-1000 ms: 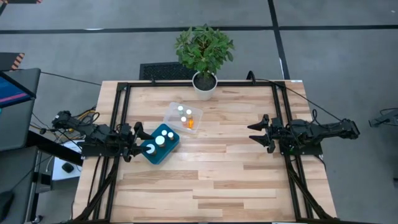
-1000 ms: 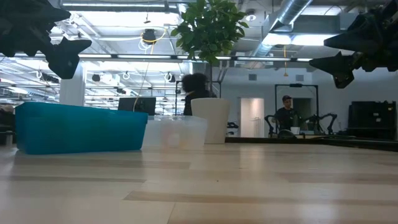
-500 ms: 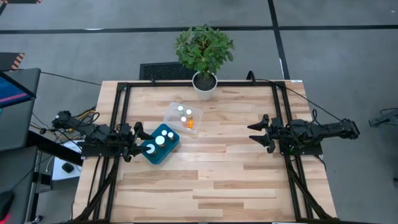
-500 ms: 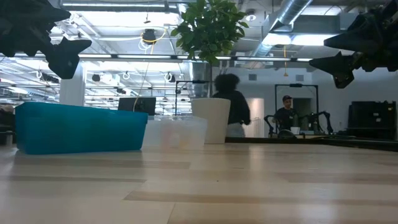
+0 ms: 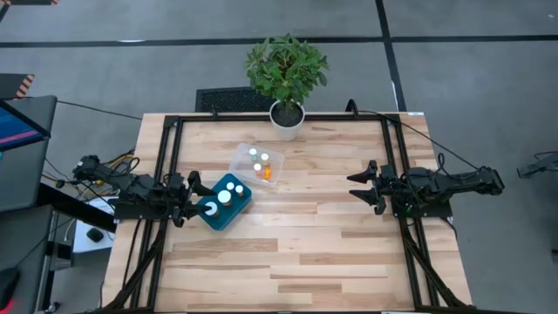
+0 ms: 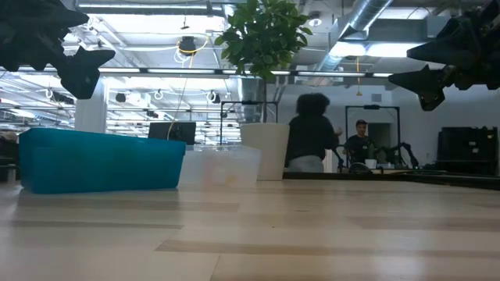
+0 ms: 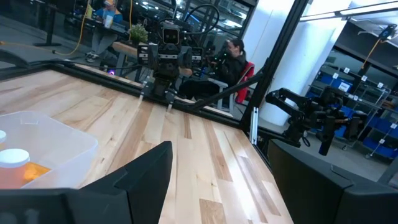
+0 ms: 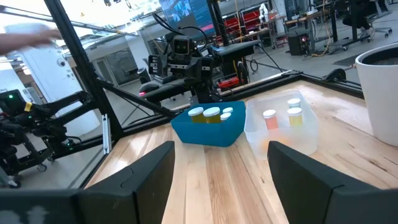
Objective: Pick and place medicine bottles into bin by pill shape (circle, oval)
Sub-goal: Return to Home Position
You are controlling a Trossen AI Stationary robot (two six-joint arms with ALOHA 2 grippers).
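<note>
White-capped medicine bottles stand in two bins left of the table's middle. A teal bin (image 5: 225, 203) holds a few (image 8: 211, 114). A clear bin (image 5: 257, 163) just beyond it holds a few more (image 8: 280, 118), some with orange bodies. My left gripper (image 5: 190, 199) hangs open at the table's left edge, raised beside the teal bin (image 6: 101, 160), with nothing between its fingers (image 7: 146, 180). My right gripper (image 5: 356, 187) hangs open at the right edge, pointing level toward the bins, also with nothing in it.
A green plant in a white pot (image 5: 286, 118) stands at the middle of the far edge, behind the clear bin (image 6: 220, 165). A black frame runs along the table's left, right and far sides. Bare wood fills the middle and near half. People are in the room beyond.
Both arms, the bins and the bottles have kept still. In the low view a person in the room beyond the table has walked toward the right, from behind the plant pot to its right side.
</note>
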